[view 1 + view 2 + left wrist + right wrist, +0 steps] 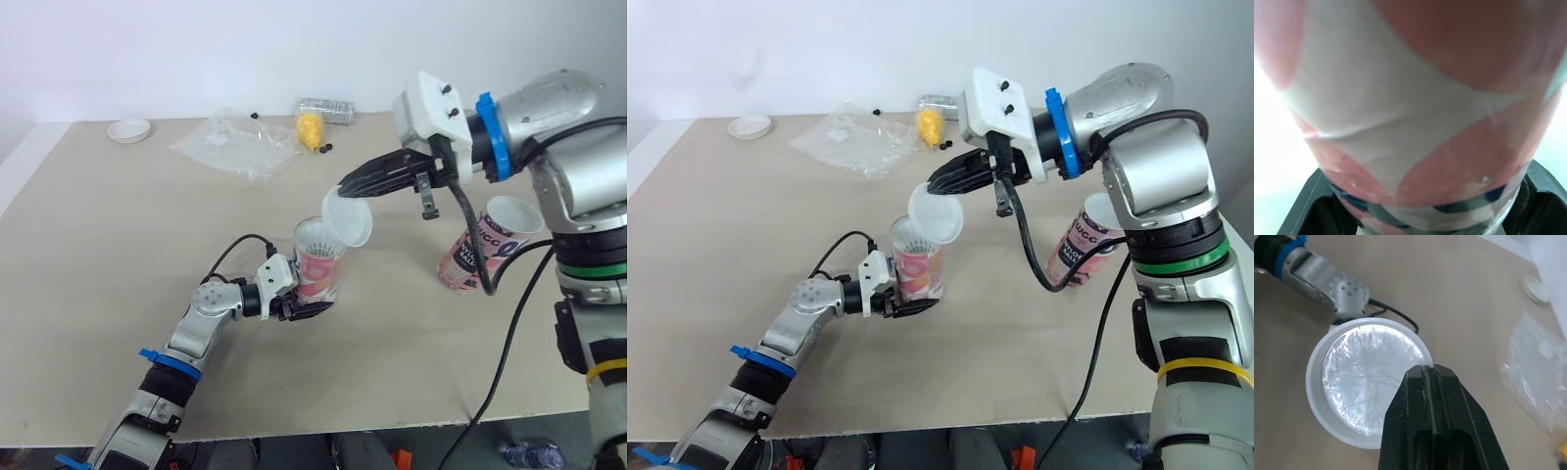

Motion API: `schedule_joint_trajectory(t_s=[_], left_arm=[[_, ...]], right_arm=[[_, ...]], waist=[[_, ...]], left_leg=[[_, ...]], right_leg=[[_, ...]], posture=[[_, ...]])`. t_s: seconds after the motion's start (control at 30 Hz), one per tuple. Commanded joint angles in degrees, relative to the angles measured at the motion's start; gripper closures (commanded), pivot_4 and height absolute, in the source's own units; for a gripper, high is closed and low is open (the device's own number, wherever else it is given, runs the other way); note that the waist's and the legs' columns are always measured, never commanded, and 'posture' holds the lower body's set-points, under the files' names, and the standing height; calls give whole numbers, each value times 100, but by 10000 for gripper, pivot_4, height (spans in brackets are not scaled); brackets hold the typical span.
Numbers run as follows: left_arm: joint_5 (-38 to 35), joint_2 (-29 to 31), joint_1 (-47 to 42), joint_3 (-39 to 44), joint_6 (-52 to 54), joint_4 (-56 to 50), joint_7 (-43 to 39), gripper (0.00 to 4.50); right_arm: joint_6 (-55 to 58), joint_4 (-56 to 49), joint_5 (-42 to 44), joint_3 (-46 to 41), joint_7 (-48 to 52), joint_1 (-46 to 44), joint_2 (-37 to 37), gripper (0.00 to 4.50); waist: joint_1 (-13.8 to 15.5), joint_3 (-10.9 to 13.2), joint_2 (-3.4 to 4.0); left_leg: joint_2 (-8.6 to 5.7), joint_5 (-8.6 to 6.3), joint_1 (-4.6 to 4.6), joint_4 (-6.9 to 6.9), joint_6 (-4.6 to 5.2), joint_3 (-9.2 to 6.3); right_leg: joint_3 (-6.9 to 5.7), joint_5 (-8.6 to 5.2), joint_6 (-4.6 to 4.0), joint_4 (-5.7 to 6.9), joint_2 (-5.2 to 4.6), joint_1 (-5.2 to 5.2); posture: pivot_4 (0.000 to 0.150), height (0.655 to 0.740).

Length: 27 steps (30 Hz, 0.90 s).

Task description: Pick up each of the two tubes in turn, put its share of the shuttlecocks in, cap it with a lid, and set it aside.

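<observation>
My left gripper point(308, 307) is shut on the lower part of a pink-and-white tube point(319, 275), holding it upright just above the table near the middle. White shuttlecock feathers point(315, 238) show in its open mouth. My right gripper point(345, 188) is shut on the rim of a translucent white lid point(349, 219), which hangs tilted over the right edge of that mouth. In the right wrist view the feathers show through the lid point(1365, 394). A second pink tube point(485, 247) stands open-topped at the right.
At the back of the beige table point(118, 294) lie a crumpled clear plastic bag point(235, 144), a yellow object point(310, 127), a small clear box point(329, 108) and another white lid point(129, 129). The right arm's black cable point(480, 245) hangs in front of the second tube.
</observation>
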Motion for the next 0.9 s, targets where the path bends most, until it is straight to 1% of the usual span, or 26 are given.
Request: schedule_joint_trajectory(t_s=[0.03, 0.2, 0.37, 0.63, 0.77, 0.9], left_arm=[[97, -29, 120, -150, 155, 44, 17, 14513], [106, 5, 136, -140, 171, 24, 15, 14513], [91, 10, 155, -133, 216, -42, 20, 14513], [91, 40, 202, -143, 267, -113, 12, 14513], [76, 40, 167, -117, 294, -91, 19, 14513], [66, 35, 175, -100, 308, -85, 39, 14513]], right_arm=[[-166, -65, -56, -56, 3, -132, 74, 44628], [-483, 115, -285, 91, -57, -122, 329, 44628], [-1051, 457, -688, 272, -104, -42, 465, 44628], [-1325, 615, -845, 354, -8, 3, 550, 44628], [-1250, 500, -818, 396, 114, 62, 567, 44628], [-1406, 491, -957, 461, 125, 154, 561, 44628]], waist=[[0, 0, 0], [-4, 0, 0], [-3, 0, 0], [-4, 0, 0], [-5, 0, 0], [-5, 0, 0]], left_leg=[[0, 0, 0, 0, 0, -1], [0, 0, 4, 0, 0, -1], [0, 0, 3, 0, 0, -2], [0, 0, 3, -5, 0, -3], [0, 0, 3, -6, 0, -3], [0, 0, 3, -5, 0, -4]], right_leg=[[0, 0, 0, 0, 0, 0], [-1, 2, 0, 1, 0, 2], [-2, 1, 0, 0, 0, 3], [-3, -1, -2, 0, 1, 1], [-3, -2, -3, 0, 1, 1], [-4, -2, -2, 0, 1, 2]], posture=[[1500, 7400], [1500, 7400], [1500, 7400], [1500, 7400], [1500, 7400], [1500, 7400]])
